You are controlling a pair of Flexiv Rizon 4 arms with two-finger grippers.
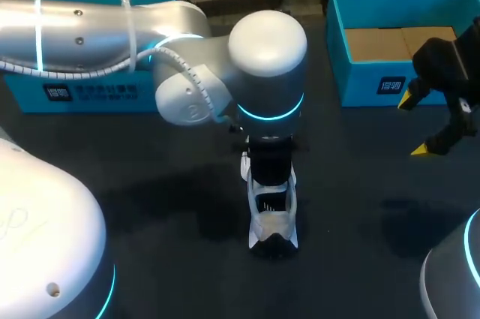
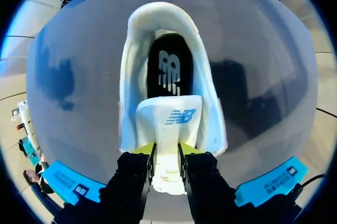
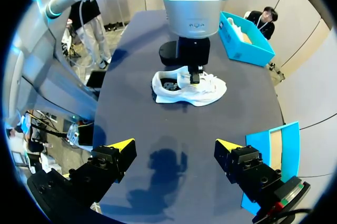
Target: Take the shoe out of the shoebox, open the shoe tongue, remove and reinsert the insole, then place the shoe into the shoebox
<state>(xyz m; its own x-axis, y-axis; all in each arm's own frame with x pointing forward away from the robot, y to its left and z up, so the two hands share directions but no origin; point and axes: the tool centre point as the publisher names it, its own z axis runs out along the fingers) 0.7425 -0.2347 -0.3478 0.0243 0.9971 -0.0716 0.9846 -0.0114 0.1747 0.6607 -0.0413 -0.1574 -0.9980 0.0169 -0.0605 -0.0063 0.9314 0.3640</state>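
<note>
The white running shoe (image 1: 274, 221) stands upright on its sole near the middle of the dark worktop (image 1: 150, 206), heel toward the near edge and toe toward the far edge. Its padded white tongue (image 2: 171, 116) is pulled up and forward off the opening, so the black insole (image 2: 168, 71) shows lying flat inside. The left claw (image 2: 166, 153) has closed its two fingers on the tongue below its free end, one on each side, with only that narrow gap between them. The silver left arm (image 1: 112, 30) comes in from the left edge and hangs straight over the shoe's front half. The open blue cardboard shoebox with a brown floor (image 1: 371, 82) sits at the far right corner, and a second blue cardboard box (image 1: 90, 94) sits along the far left edge, both well apart from the shoe. The right claw (image 3: 174, 145) hovers near the right edge, just beside the open shoebox, fingers spread wide and holding nothing, with a broad stretch of worktop between it and the shoe.
</note>
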